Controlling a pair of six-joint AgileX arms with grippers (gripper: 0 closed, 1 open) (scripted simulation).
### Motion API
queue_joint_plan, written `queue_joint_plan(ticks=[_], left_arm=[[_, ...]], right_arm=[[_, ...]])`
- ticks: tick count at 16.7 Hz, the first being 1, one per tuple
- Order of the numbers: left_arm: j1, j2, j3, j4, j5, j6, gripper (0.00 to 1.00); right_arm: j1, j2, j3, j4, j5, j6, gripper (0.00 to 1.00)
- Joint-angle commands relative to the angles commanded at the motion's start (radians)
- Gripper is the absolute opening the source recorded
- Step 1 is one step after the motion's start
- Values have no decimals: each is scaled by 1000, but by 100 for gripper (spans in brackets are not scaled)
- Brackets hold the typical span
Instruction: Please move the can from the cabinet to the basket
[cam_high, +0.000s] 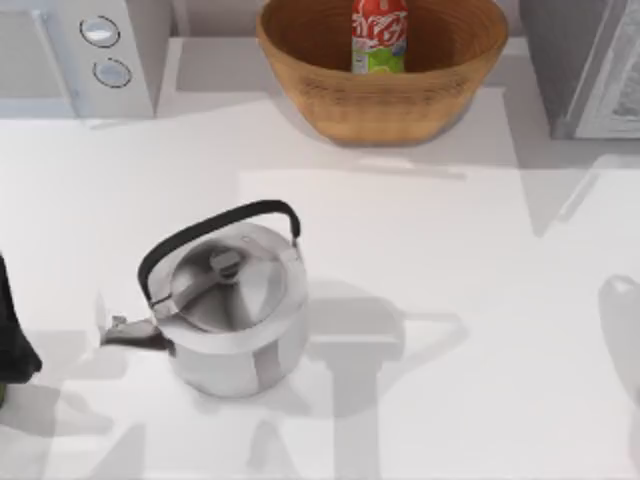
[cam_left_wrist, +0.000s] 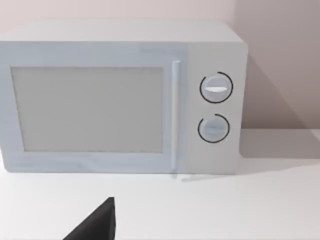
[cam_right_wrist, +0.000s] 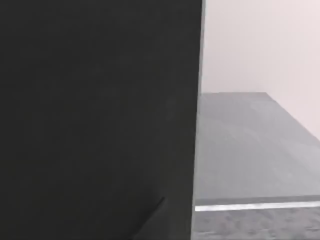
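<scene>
My left pincer (cam_high: 12, 345) sits parked, its jaws unreadable. The can (cam_high: 379, 36) stands upright in the basket (cam_high: 300, 70), well off; a clumsy retreat might topple it.

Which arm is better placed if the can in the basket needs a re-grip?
Right, probably. Its wrist camera faces the cabinet wall up close, and the cabinet stands beside the basket holding the upright can. The left arm sits at the table's left edge, the kettle between it and the basket.
</scene>
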Motion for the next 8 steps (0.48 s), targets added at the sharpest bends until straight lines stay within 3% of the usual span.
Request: queue_joint_plan(ticks=[5,8], left_arm=[[0,0,0,0,0,0,100],[0,0,0,0,0,0,100]], right_arm=[[454,-23,-20,-17,453,-3,100],[651,-41,-39,-23,651,-4,100]])
